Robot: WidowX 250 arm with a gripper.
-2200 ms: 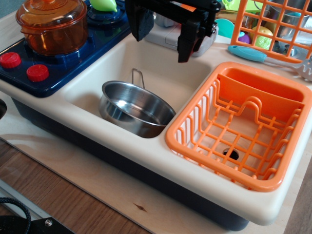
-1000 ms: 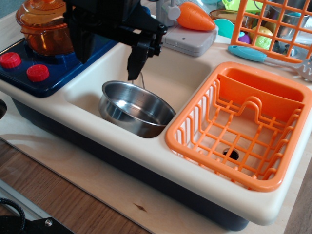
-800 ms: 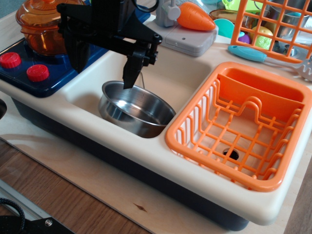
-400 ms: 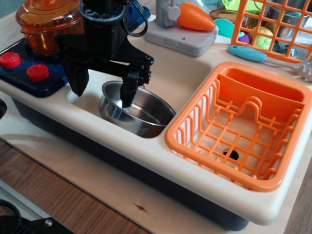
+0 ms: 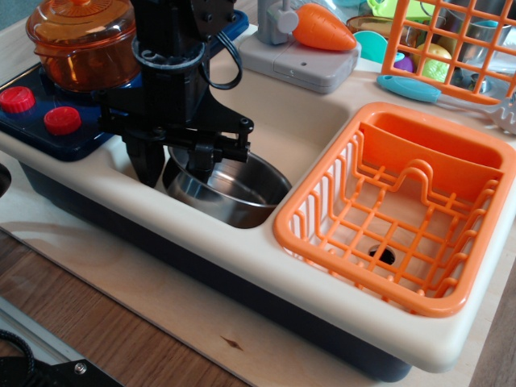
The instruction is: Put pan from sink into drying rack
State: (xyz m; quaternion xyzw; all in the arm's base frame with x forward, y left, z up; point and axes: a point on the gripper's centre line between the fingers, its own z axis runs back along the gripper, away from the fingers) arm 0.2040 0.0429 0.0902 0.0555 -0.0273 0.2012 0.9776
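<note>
The shiny steel pan (image 5: 242, 190) sits in the left part of the cream sink (image 5: 302, 121). My black gripper (image 5: 175, 169) is low over the pan's left rim. It is open, and the jaws straddle the pan wall: one finger (image 5: 149, 165) outside it, the other (image 5: 201, 164) inside the pan. The arm hides the pan's wire handle. The orange drying rack (image 5: 451, 157) stands in the right part of the sink, with nothing in it.
An orange lidded pot (image 5: 81, 40) stands on the blue stove (image 5: 32, 133) at the left, beside red knobs (image 5: 62, 120). A carrot (image 5: 321, 26) lies on the grey faucet block (image 5: 302, 64) behind the sink. An orange wire basket (image 5: 451, 44) and a teal utensil (image 5: 407, 87) are at the back right.
My gripper came from above the sink's back to the left and down onto the pan's left rim. Its fingers now reach around the pan wall. The pan has not moved.
</note>
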